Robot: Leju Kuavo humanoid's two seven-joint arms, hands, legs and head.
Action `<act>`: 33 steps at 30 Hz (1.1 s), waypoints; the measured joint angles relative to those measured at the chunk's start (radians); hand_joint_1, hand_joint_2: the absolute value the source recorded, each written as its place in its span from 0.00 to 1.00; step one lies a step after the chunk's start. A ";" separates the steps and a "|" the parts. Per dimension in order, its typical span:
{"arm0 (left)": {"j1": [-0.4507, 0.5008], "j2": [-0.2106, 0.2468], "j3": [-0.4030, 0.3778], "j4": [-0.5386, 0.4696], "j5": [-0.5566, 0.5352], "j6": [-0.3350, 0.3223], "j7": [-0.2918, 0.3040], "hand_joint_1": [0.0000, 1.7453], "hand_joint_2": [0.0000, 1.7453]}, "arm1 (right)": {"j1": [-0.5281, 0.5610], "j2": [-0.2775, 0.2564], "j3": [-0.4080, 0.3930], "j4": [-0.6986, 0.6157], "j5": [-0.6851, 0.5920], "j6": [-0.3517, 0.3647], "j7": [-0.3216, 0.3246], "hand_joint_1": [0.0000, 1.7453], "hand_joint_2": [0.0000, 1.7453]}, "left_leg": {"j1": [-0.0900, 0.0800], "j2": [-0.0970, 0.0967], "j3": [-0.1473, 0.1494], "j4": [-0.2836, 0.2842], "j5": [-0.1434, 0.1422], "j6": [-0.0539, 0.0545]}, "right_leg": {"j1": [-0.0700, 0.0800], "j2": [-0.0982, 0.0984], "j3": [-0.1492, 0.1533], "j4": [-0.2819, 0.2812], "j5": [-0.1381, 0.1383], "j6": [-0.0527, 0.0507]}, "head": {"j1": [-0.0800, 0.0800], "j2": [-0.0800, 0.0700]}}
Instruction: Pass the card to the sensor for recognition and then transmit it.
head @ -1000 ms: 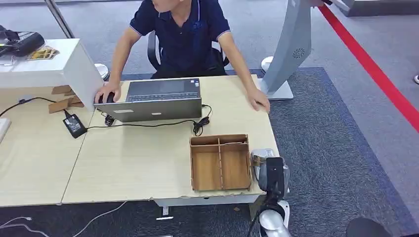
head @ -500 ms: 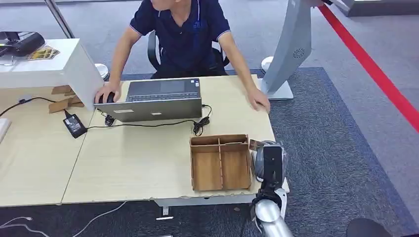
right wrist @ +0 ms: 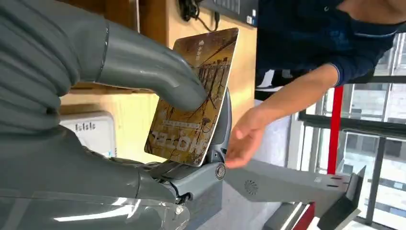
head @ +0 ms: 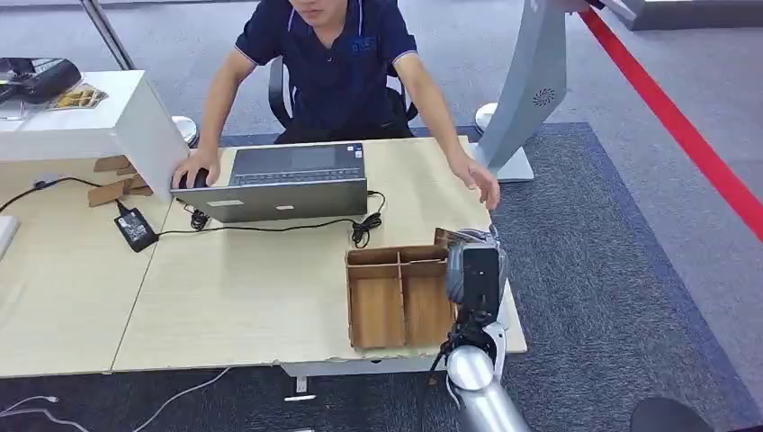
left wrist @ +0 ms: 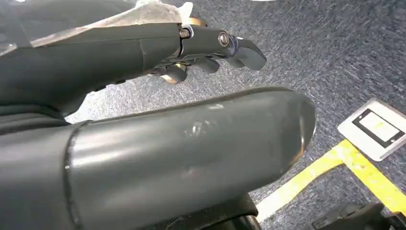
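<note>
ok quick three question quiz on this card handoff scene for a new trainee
1. True or false: the right robot hand holds the brown hotel card.
2. Which is nearest the right robot hand in the head view? A laptop B wooden divided tray C power adapter
3. Fill in: the person's open hand reaches out past the ____ edge.

Key: 1 true; 2 B; 3 table
</note>
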 joint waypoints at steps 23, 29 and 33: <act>0.000 0.000 -0.001 0.000 -0.003 -0.002 -0.003 0.00 0.00 | -0.002 0.023 0.055 -0.005 0.006 0.000 0.000 1.00 1.00 | 0.000 0.000 0.000 0.000 0.000 0.000 | 0.000 0.000 0.000 0.000 0.000 0.000 | 0.000 0.000; 0.000 0.000 -0.001 0.000 -0.004 -0.005 -0.004 0.00 0.00 | -0.002 0.023 0.055 -0.005 0.008 0.000 0.000 1.00 1.00 | 0.000 0.000 0.000 0.000 0.000 0.000 | 0.000 0.000 0.000 0.000 0.000 0.000 | 0.000 0.000; 0.000 0.000 -0.002 0.000 -0.006 -0.005 -0.004 0.00 0.00 | -0.002 0.023 0.056 -0.005 0.008 0.000 0.000 1.00 1.00 | 0.000 0.000 0.000 0.000 0.000 0.000 | 0.000 0.000 0.000 0.000 0.000 0.000 | 0.000 0.000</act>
